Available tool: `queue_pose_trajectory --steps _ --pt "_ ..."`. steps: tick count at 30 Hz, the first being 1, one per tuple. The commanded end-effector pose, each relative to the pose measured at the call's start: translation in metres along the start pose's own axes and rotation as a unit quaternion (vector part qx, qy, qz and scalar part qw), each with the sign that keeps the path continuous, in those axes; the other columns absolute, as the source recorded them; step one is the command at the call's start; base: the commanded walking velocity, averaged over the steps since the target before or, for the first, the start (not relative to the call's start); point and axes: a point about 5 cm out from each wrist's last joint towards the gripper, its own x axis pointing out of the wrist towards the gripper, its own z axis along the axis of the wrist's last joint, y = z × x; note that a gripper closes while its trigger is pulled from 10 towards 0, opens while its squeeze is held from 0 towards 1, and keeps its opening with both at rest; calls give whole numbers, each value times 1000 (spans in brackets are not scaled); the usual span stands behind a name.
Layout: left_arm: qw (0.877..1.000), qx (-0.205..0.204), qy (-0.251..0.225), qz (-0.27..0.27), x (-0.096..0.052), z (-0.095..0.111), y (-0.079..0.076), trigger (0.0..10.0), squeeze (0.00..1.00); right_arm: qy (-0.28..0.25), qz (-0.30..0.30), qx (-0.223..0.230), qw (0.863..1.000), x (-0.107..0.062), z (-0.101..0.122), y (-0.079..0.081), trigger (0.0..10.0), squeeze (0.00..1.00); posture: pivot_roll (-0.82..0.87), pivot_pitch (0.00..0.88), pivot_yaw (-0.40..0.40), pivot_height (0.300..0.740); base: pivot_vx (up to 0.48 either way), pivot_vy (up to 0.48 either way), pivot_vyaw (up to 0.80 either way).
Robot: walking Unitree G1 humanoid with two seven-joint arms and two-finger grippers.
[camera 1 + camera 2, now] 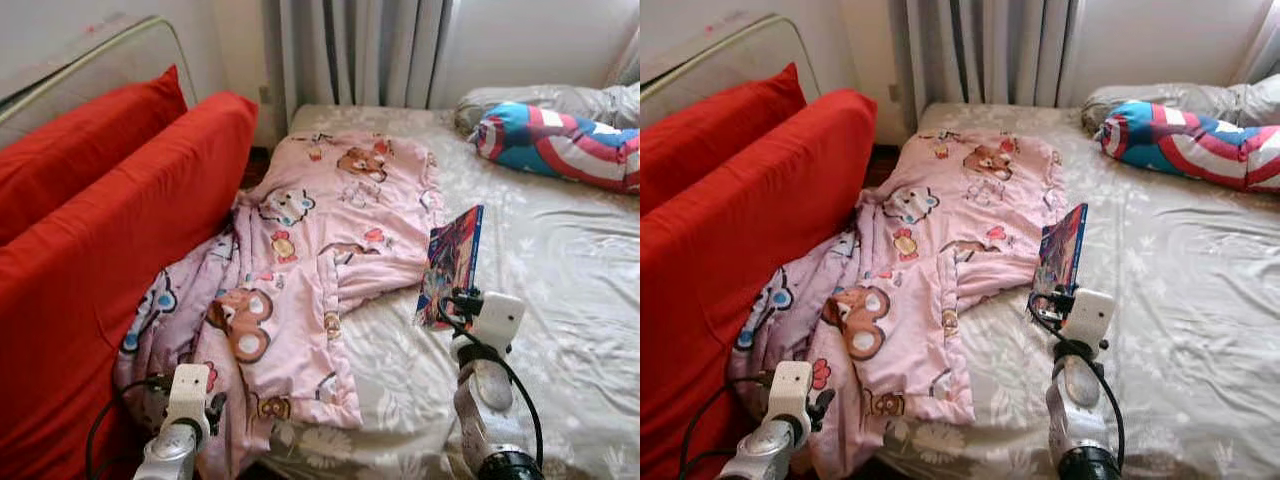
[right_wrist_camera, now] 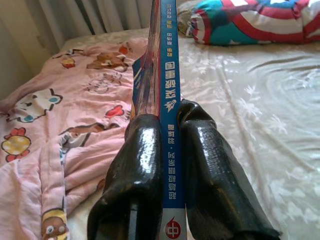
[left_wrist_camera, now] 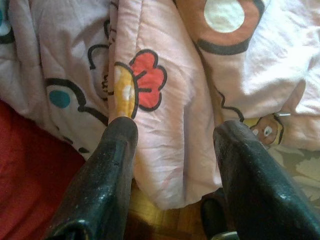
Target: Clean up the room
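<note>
Right arm (image 1: 487,400) rises from the lower right of the head view, wrist bent forward, its gripper (image 2: 170,117) clamped on a thin book (image 2: 167,75) held edge-up between both fingers (image 2: 142,165). Left arm (image 1: 180,435) sits at the lower left of the frame, its gripper (image 3: 172,132) spread wide, fingers apart and hovering above pink quilt (image 3: 165,125) without pinching it.
</note>
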Motion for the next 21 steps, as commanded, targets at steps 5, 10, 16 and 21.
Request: queue_pose_trajectory --steps 5,10,16,21 --pt "1000 0 22 -2 -1 -6 -2 10000 0 -8 9 8 1000 4 6 8 10000 0 -71 47 19 740 0 0 -715" --pt "998 -6 55 2 -5 -22 1 10000 0 -15 10 5 1000 5 9 9 10000 0 -66 58 21 740 0 0 -715" --pt "998 -14 66 13 -8 -30 5 10000 0 -20 12 3 1000 4 9 10 10000 0 -65 64 18 740 0 0 -117" --pt "997 -28 71 24 -10 -34 8 10000 0 -24 23 2 999 4 10 13 10000 0 -66 67 16 740 0 0 0"
